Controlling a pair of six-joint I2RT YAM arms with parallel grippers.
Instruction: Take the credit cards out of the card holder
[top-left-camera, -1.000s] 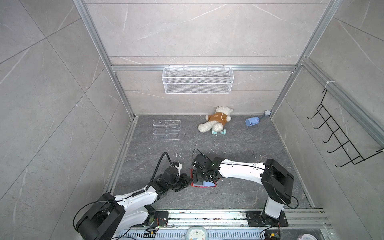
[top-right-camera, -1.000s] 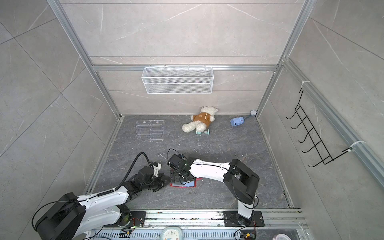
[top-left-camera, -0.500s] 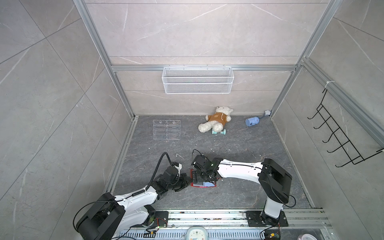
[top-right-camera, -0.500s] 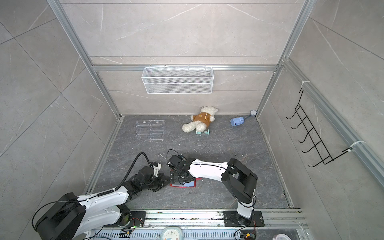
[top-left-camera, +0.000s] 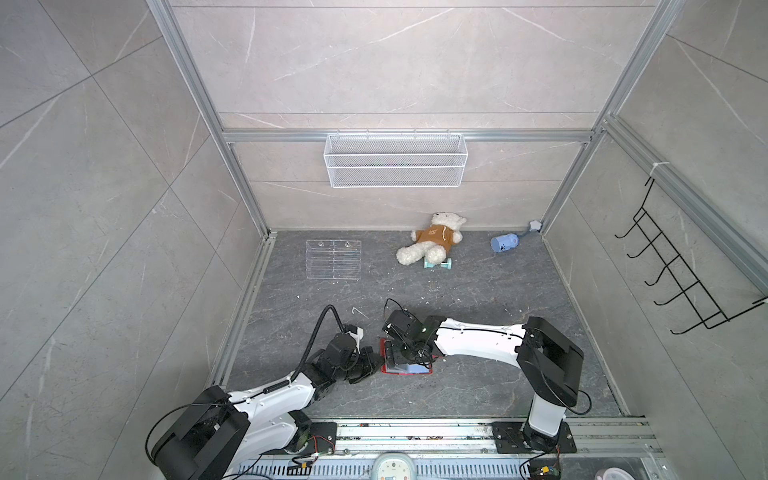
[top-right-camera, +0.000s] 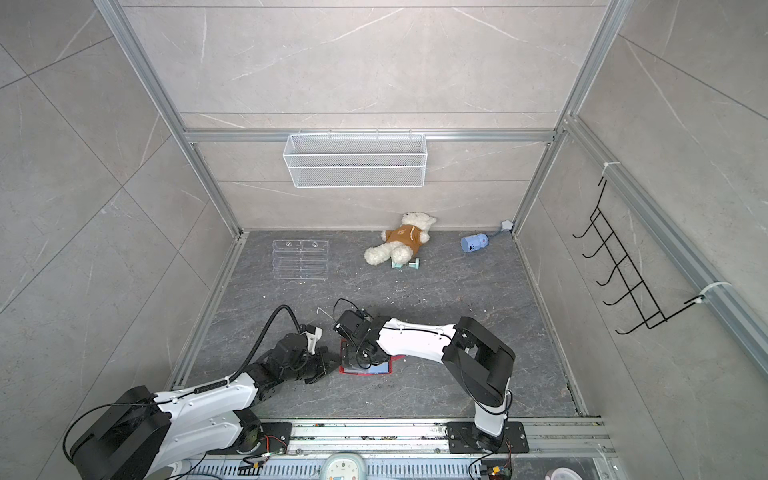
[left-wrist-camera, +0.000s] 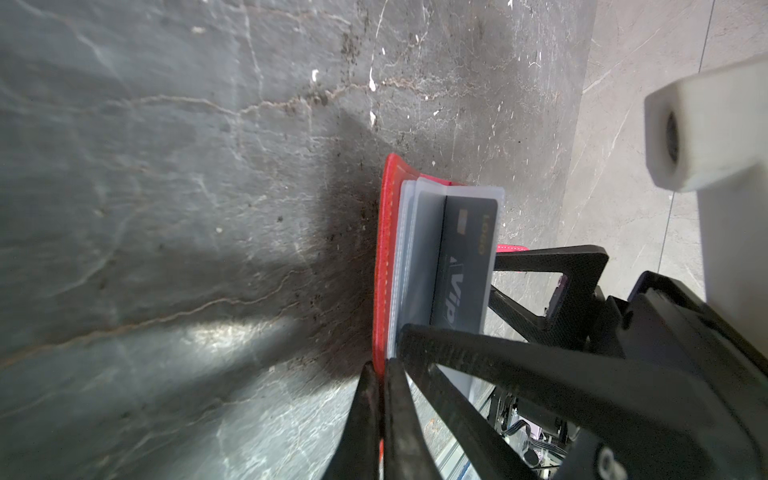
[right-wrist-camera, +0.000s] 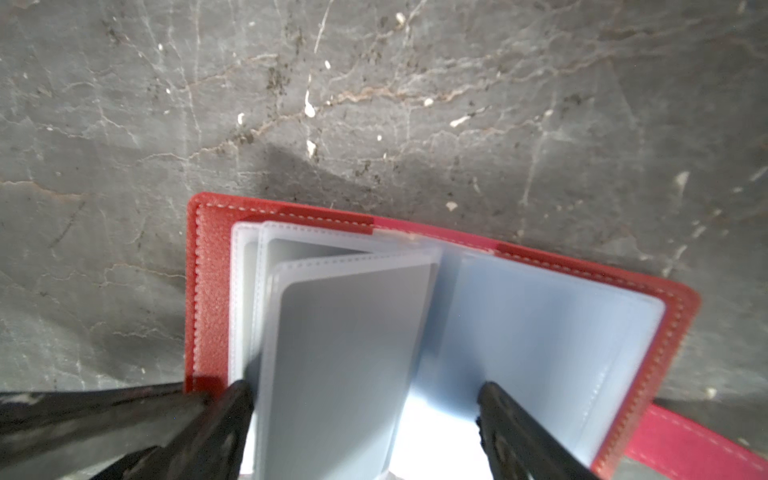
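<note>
The red card holder (top-left-camera: 406, 373) (top-right-camera: 365, 372) lies open on the dark floor between the two arms. My left gripper (left-wrist-camera: 380, 370) (top-left-camera: 375, 362) is shut on the edge of its red cover (left-wrist-camera: 380, 270). A dark credit card (left-wrist-camera: 465, 257) with white "Vip" lettering sits in a clear sleeve that stands up from the holder. My right gripper (right-wrist-camera: 363, 390) (top-left-camera: 398, 355) points down over the holder (right-wrist-camera: 212, 291), open, with one finger on each side of the raised sleeve (right-wrist-camera: 345, 353). A grey card shape shows through that sleeve. I see no card outside the holder.
At the back of the floor are a clear acrylic rack (top-left-camera: 333, 259), a teddy bear (top-left-camera: 432, 245) with a teal dumbbell (top-left-camera: 437, 264) and a blue cup (top-left-camera: 504, 243). A wire basket (top-left-camera: 395, 160) hangs on the back wall. A black hook rack (top-left-camera: 681, 282) is on the right wall.
The right arm's elbow has drifted slightly to the left. Both grippers have stayed at the card holder, which has not moved.
</note>
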